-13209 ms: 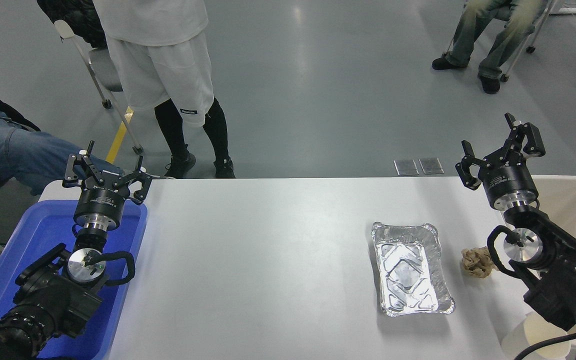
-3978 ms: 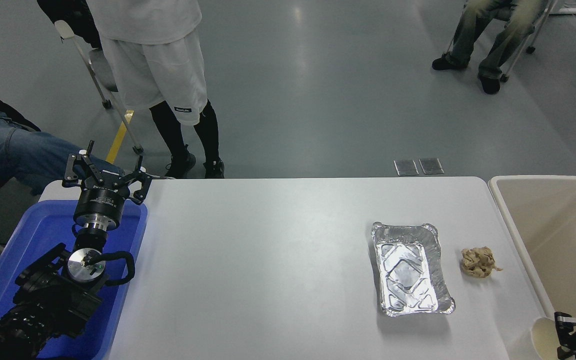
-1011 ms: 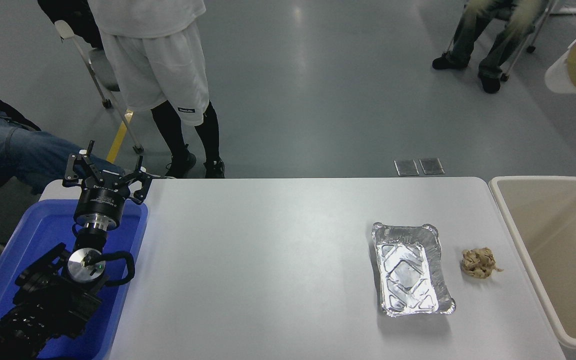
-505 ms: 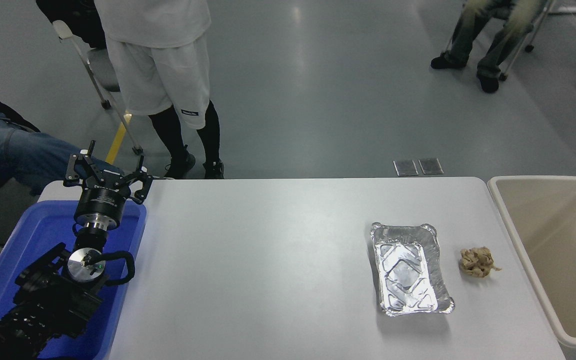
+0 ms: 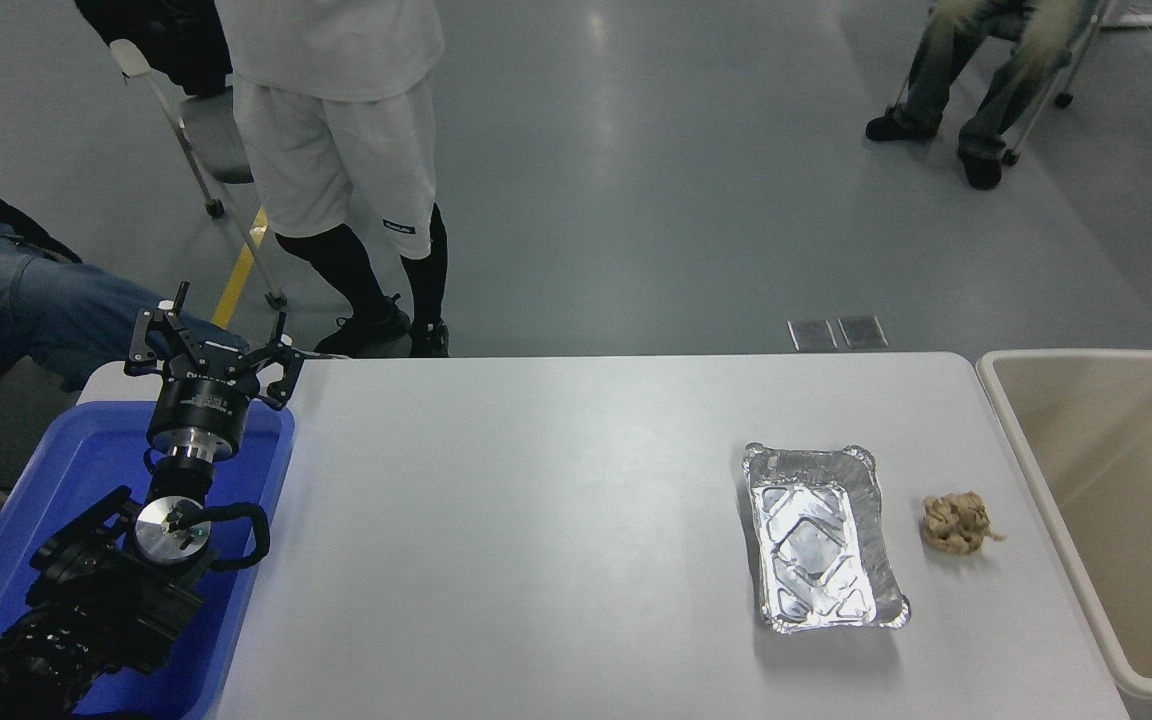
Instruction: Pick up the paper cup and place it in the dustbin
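Gone from view since earlier are the right arm and the paper cup, leaving the dustbin [image 5: 1036,440] visibly empty beside the table [image 5: 536,520]; an unseen release could miss, while the left gripper [image 5: 211,345] sits splayed.

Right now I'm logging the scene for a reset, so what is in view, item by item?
table: 1, white, centre
foil tray: 1, silver, on the table's right part
crumpled paper wad: 1, brown, on the table between the tray and the dustbin
dustbin: 1, cream, off the table's right edge; nothing seen in the visible part
blue bin: 1, blue, at the table's left end
paper cup: none in view
people: 3 partly seen beyond the table, one standing, two seated
left gripper: 1, black, open, over the blue bin's far end
right arm: not in view
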Motion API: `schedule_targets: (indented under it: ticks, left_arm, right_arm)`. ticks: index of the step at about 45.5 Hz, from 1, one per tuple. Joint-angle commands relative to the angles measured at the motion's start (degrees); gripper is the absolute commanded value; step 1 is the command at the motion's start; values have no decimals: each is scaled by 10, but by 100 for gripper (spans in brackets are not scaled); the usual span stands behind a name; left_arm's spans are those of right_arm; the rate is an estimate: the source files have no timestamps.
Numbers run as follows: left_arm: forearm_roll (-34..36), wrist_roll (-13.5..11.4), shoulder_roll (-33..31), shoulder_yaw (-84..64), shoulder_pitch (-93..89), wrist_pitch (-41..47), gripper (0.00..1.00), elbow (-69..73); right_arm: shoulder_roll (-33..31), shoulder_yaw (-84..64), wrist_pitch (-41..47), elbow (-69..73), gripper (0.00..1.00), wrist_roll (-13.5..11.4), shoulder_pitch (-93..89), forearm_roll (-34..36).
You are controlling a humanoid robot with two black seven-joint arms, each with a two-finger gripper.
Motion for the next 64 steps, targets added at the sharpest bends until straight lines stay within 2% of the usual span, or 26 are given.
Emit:
schedule_targets:
  ticks: [1, 10, 20, 34, 41, 64]
  left_arm:
    - [0, 0, 0, 0, 0, 0, 99, 0]
    - [0, -1, 0, 0, 0, 0, 99, 0]
    - [0, -1, 0, 0, 0, -1, 99, 0]
    - [-1, -1, 0, 0, 0, 0, 99, 0]
    - [-1, -1, 0, 0, 0, -1, 99, 0]
    - [-1, -1, 0, 0, 0, -1, 99, 0]
  right_arm:
    - [39, 96, -3, -87, 0, -1, -121, 31]
    - [68, 111, -127, -93, 0, 0, -173, 74]
    - [116, 154, -294, -101, 0, 0, -236, 175]
    - [170, 181, -482, -107, 0, 1, -270, 184]
    - [200, 190, -509, -138, 0, 1, -278, 185]
    - [208, 206, -508, -138, 0, 2, -287, 185]
